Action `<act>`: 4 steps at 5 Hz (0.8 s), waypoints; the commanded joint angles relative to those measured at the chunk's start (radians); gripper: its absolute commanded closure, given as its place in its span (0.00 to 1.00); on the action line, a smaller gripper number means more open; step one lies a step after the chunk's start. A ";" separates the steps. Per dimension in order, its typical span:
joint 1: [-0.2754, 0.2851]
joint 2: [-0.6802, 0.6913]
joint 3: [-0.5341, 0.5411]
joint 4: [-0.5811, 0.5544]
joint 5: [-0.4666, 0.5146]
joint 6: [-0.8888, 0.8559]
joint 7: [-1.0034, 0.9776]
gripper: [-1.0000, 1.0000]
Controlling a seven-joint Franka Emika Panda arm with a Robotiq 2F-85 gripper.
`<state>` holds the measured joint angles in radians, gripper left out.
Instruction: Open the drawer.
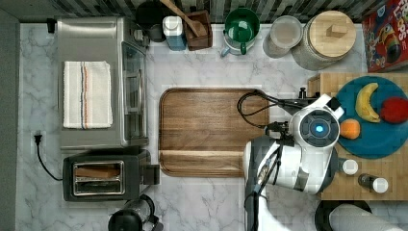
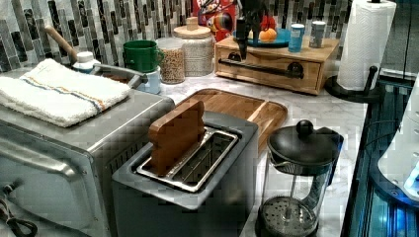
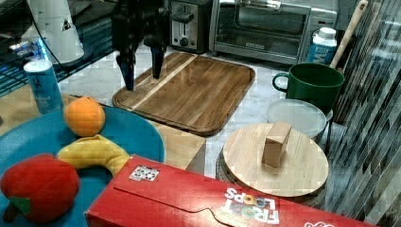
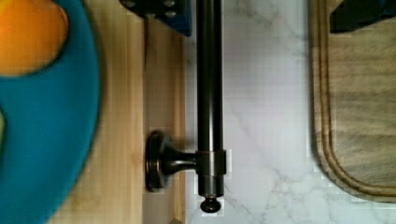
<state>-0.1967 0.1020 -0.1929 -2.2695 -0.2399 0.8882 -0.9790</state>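
1. Step in hand, imo: lining up on the handle. No pull yet; the drawer (image 2: 269, 68) looks fully shut, front flush w/ its light-wood box.
2. Where it is: far end of the marble counter (image 1: 211, 197) in the left view, under the blue plate (image 1: 373, 139) w/ the orange (image 1: 350, 129) and banana (image 1: 366, 102). In the top view it sits at the top view's right, just past the brown tray (image 1: 207, 132).
3. The bar handle (image 4: 208, 93) runs across the drawer front on black mounts. Wrist view shows one mount (image 4: 163, 161) near the bar's end, w/ marble between the bar and the tray edge.
4. The gripper (image 3: 141, 71) is spread open, holding nothing. Right view shows two dark fingers (image 3: 126, 71) pointing down w/ a clear gap between them.
5. In the wrist view one finger sits on the drawer side of the bar and the other out over the tray, so the bar is between them. Left view puts the gripper at the handle's left-view-left end, well above the bar, not touching it yet.
6. Next move prob needs: drop, clamp on the bar, then a straight pull toward the tray.
7. Risk: grip is close to one end of the bar, so the pull could skew the drawer.
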 commanded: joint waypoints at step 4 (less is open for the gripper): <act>-0.016 0.157 -0.057 0.001 -0.097 0.205 0.048 0.00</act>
<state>-0.2152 0.2250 -0.2195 -2.2930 -0.3560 1.0361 -0.9385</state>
